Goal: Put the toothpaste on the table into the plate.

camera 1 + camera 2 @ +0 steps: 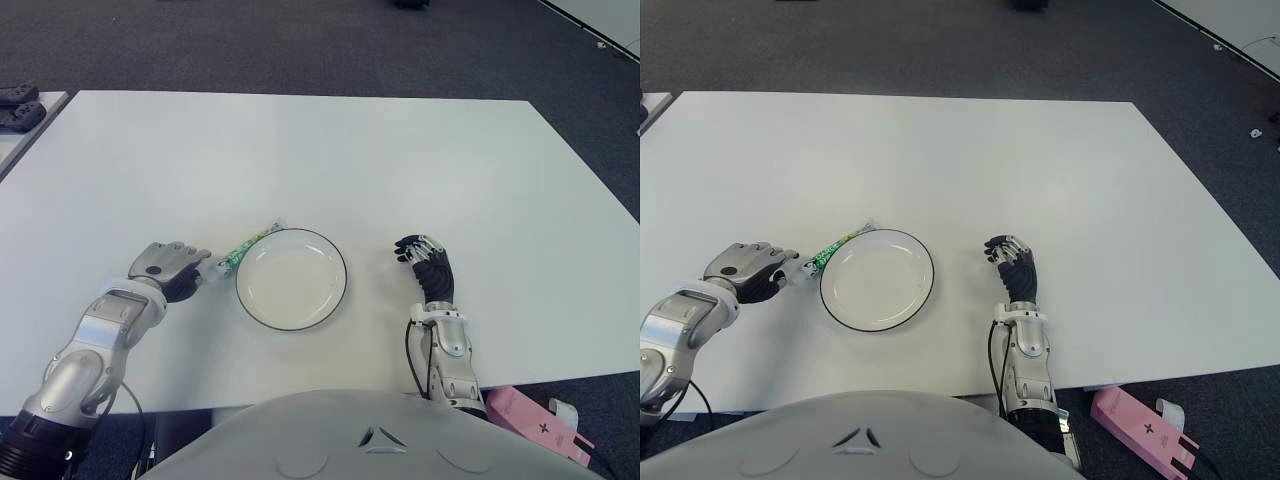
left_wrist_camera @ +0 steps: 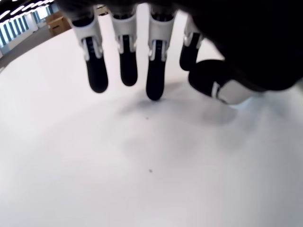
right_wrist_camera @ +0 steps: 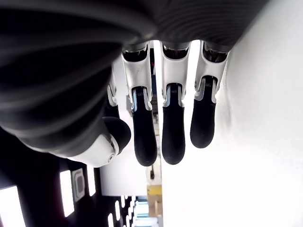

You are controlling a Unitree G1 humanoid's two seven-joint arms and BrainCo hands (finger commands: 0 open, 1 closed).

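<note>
A green and white toothpaste tube lies on the white table, slanted, with its far end against the upper left rim of the plate. The white plate has a dark rim and nothing in it. My left hand hovers palm down just left of the tube's near end, and whether it touches the tube I cannot tell. In the left wrist view its fingers hang spread over bare table and hold nothing. My right hand shows to the right of the plate, fingers relaxed and empty.
A pink box lies on the floor off the table's near right corner. Dark objects sit on a second table at the far left. Dark carpet surrounds the table.
</note>
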